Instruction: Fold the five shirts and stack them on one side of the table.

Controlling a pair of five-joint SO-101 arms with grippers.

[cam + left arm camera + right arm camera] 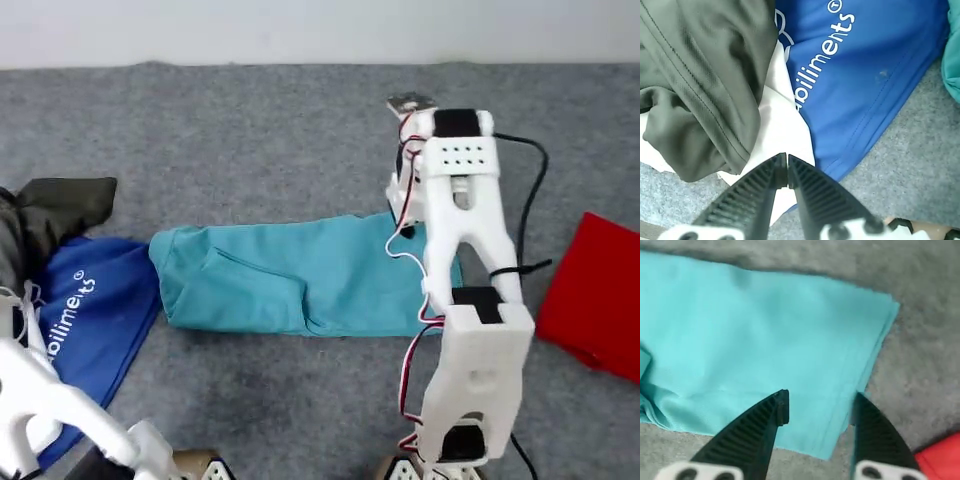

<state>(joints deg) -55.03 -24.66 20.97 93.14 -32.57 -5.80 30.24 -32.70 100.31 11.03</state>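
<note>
A teal shirt (pixel 290 275), folded into a long band, lies across the middle of the grey table. My right gripper (pixel 821 407) hangs open just above the teal shirt's (pixel 755 340) end nearest the red shirt, with nothing between its fingers. To the left lie a blue printed shirt (pixel 90 310) and a dark olive shirt (pixel 50 210) in a loose heap. My left gripper (pixel 787 161) is shut and empty above that heap, over a white shirt (pixel 785 125) that peeks out between the olive shirt (pixel 705 75) and the blue shirt (pixel 875 65).
A red shirt (pixel 600 295) lies folded at the table's right edge, and its corner (pixel 940 460) shows near my right gripper. The right arm (pixel 465 300) reaches over the teal shirt's right end. Bare grey felt (pixel 250 130) spreads behind the shirts.
</note>
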